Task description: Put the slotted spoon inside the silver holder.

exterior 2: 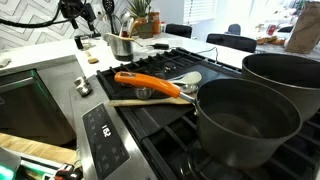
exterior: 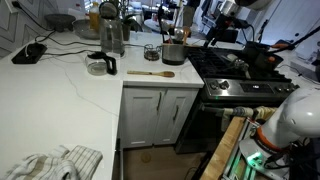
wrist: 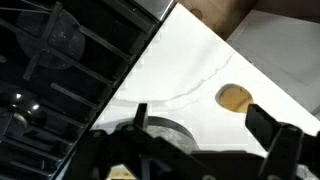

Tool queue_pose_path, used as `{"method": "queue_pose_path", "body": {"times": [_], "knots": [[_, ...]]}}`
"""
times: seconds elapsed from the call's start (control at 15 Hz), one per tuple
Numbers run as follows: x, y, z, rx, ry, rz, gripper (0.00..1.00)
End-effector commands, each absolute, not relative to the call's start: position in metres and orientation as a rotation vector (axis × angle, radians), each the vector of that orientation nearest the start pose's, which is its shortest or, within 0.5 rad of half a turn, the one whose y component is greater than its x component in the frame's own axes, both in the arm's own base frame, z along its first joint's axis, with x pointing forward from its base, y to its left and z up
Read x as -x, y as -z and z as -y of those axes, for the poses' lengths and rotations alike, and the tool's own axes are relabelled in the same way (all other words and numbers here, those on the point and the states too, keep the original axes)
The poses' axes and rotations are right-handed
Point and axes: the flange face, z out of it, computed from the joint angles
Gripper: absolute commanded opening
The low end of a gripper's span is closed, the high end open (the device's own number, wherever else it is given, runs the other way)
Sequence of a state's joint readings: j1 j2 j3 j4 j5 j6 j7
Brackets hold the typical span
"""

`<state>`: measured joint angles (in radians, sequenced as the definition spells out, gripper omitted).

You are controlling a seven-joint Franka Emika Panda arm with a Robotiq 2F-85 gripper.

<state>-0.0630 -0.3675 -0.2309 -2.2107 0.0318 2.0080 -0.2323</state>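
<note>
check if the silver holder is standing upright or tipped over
Upright: the silver holder stands on its base on the white counter, open mouth up, in both exterior views.

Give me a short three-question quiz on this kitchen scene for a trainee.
1. True or false: the short, shiny silver metal holder stands on the white counter.
2. The long orange-handled saucepan stands on: A the black gas stove; B the counter; C a chair.
3. Fill in: in the wrist view, the black gripper is ____.
Key: 1 true; 2 A; 3 open.
</note>
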Motion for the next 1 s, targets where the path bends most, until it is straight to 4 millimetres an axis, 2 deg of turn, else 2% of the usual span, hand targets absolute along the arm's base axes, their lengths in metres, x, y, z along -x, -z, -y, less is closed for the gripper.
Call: {"method": "queue_pose_path", "body": {"times": [0.0,0.6,0.67,0.8,0.93], "knots": [[-0.44,-0.538,0.142,3.059,0.273,-0.099,1.0],[-0.44,-0.538,0.142,3.059,0.273,-0.099,1.0],[-0.442,-0.537,0.143,3.02,0.258,-0.088,1.0],[-0.449,-0.534,0.153,2.971,0.286,-0.095,1.0],[-0.451,-0.533,0.174,2.868,0.296,-0.126,1.0]]}}
